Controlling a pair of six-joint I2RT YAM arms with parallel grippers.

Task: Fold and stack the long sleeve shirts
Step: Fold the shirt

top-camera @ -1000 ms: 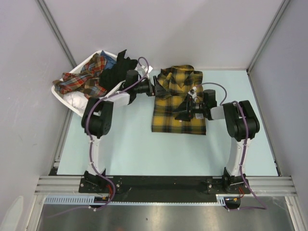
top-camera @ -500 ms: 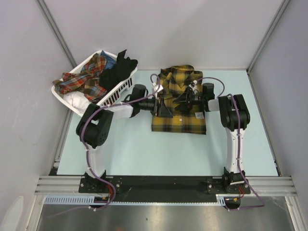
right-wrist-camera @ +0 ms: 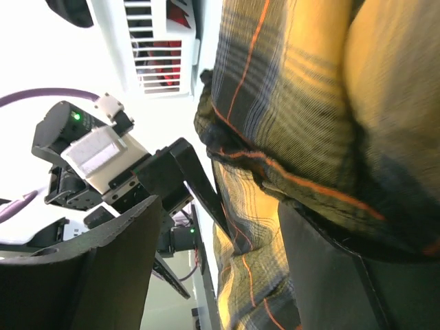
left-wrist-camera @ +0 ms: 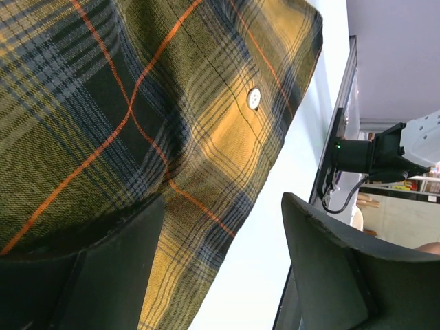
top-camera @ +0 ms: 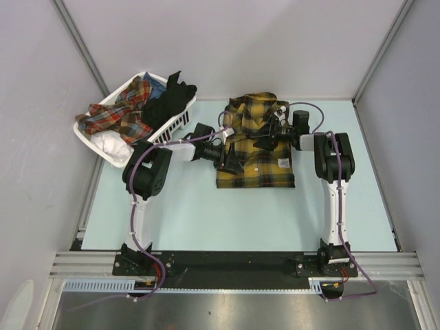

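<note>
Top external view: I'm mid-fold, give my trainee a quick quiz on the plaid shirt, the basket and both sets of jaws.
1. Short answer: how do the jaws of the left gripper and right gripper stand at the yellow plaid shirt?
2. Multiple choice: on the table, the white basket sits A) far left, B) near right, C) between the arm bases.
3. True or false: the shirt lies inside the basket.
Key: 1 both open; 2 A; 3 false, it lies on the table.
</note>
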